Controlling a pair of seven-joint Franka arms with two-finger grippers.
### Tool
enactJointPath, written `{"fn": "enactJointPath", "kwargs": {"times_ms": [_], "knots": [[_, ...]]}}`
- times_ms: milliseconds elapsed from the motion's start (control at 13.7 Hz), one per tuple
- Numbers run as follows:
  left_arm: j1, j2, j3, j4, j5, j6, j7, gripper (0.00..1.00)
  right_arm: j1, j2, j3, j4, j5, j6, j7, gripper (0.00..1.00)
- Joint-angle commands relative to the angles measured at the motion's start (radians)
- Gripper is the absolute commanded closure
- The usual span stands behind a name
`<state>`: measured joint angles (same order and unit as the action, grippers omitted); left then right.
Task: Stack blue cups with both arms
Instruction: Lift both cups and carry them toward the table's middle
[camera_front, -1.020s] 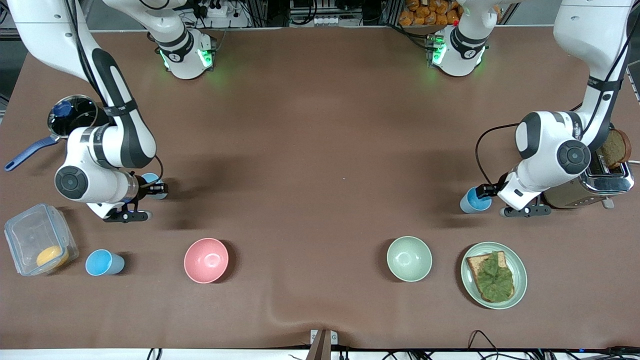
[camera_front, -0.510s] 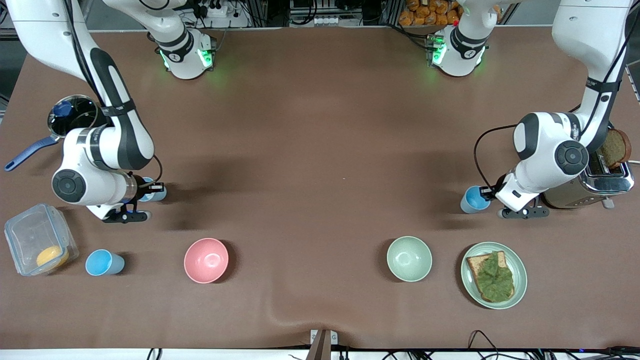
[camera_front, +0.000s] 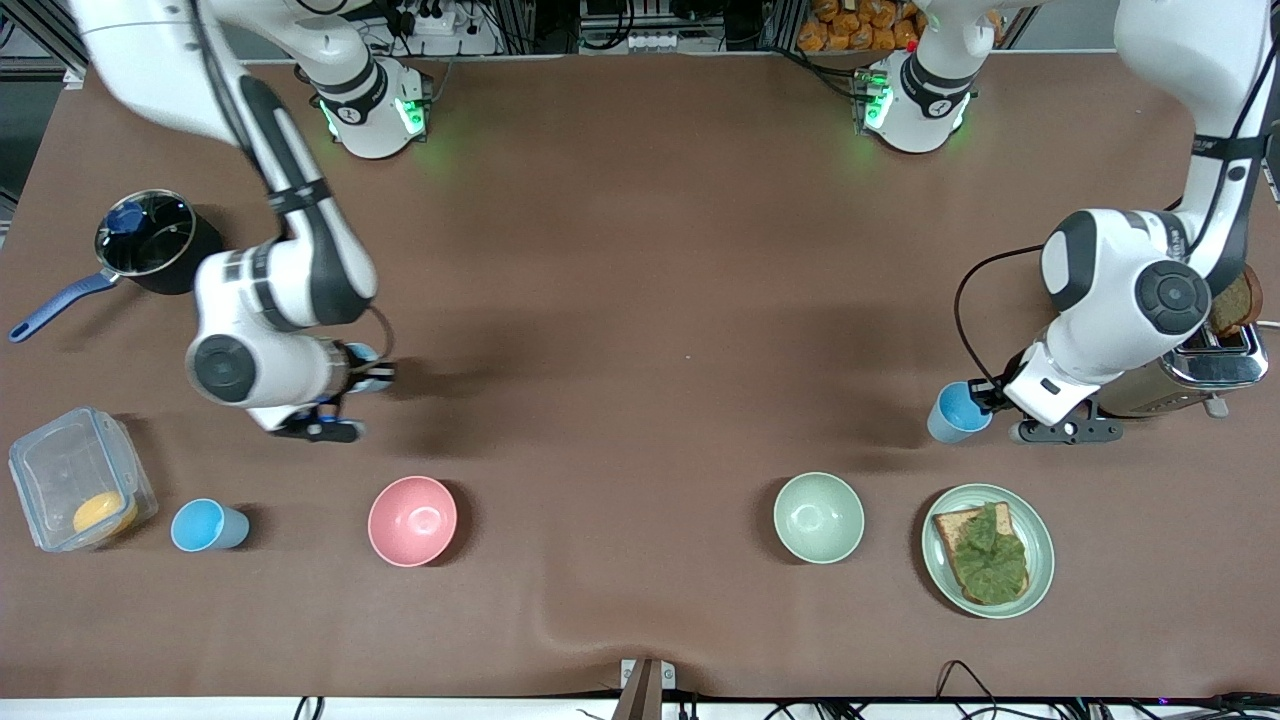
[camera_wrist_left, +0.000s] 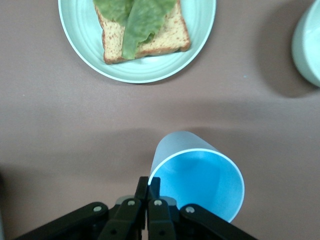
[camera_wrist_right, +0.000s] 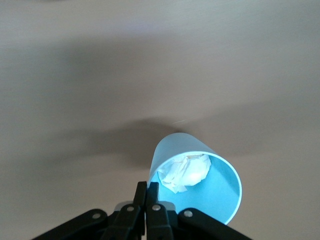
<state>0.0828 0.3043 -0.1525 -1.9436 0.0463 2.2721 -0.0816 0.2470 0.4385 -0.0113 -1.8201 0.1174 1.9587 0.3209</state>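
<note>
My right gripper (camera_front: 374, 374) is shut on the rim of a blue cup (camera_front: 360, 356) and holds it tilted over the table, farther from the front camera than the pink bowl. The right wrist view shows this cup (camera_wrist_right: 220, 195) with crumpled white paper inside, pinched by the gripper (camera_wrist_right: 146, 192). My left gripper (camera_front: 986, 398) is shut on the rim of a second blue cup (camera_front: 955, 412), tilted beside the toaster. In the left wrist view that cup (camera_wrist_left: 200, 180) is empty in the gripper (camera_wrist_left: 148, 187). A third blue cup (camera_front: 205, 526) stands on the table by the clear container.
A pink bowl (camera_front: 412, 520), a pale green bowl (camera_front: 818, 517) and a plate with toast and lettuce (camera_front: 1035, 580) stand nearer the front camera. A toaster (camera_front: 1200, 372) is at the left arm's end. A pot (camera_front: 150, 240) and a clear container (camera_front: 60, 470) are at the right arm's end.
My right arm has carried its cup toward the middle of the table. My left arm has shifted a little, its cup now slightly nearer the plate.
</note>
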Motion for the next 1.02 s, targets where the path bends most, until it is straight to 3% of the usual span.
{"fn": "enactJointPath", "kwargs": {"times_ms": [0,146,437,947], "knots": [[0.003,-0.013,-0.024,0.136,-0.002,-0.170,0.006,1.00,0.125,0.046,-0.006,0.102,0.070,-0.021,0.227,1.00],[0.000,-0.010,-0.053,0.207,-0.003,-0.238,-0.003,1.00,0.205,0.089,-0.004,0.172,0.094,-0.012,0.398,1.00],[0.000,-0.013,-0.127,0.273,-0.003,-0.339,-0.121,1.00,0.308,0.147,-0.006,0.228,0.211,0.083,0.548,1.00],[0.003,-0.036,-0.219,0.385,-0.014,-0.479,-0.218,1.00,0.410,0.229,-0.007,0.298,0.209,0.167,0.704,1.00]]}}
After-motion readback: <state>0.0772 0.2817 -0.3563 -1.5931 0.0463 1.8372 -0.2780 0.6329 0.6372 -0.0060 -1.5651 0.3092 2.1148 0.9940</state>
